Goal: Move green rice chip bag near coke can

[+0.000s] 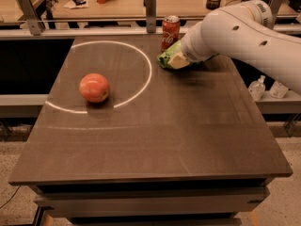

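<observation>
You are looking at the coke can standing upright near the far edge of the bench, its white script showing on the red side but too small for you to read. The green rice chip bag is sitting just in front of the can, pressed against the gripper at the tip of the white arm; you cannot tell whether the gripper is clamping it. An apple is resting well apart, inside the white ring.
</observation>
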`<action>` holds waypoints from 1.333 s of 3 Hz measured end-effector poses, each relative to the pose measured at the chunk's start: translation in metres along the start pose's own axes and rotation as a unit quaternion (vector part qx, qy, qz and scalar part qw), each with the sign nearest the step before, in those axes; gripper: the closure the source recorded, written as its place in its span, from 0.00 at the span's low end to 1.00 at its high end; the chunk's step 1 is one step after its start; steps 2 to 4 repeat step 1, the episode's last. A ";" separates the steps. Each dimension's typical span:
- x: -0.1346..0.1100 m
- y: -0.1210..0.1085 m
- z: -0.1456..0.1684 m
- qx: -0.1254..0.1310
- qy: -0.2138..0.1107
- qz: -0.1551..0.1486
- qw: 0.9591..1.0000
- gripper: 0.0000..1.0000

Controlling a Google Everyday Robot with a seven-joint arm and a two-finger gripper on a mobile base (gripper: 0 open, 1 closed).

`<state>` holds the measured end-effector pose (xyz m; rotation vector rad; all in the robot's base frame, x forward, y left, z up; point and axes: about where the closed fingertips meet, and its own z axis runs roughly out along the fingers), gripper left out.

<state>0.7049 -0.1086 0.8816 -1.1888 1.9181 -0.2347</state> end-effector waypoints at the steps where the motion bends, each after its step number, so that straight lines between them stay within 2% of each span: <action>1: -0.002 0.000 0.000 0.000 -0.001 -0.001 1.000 0.84; 4: -0.002 0.000 0.000 0.000 -0.001 -0.001 1.000 0.84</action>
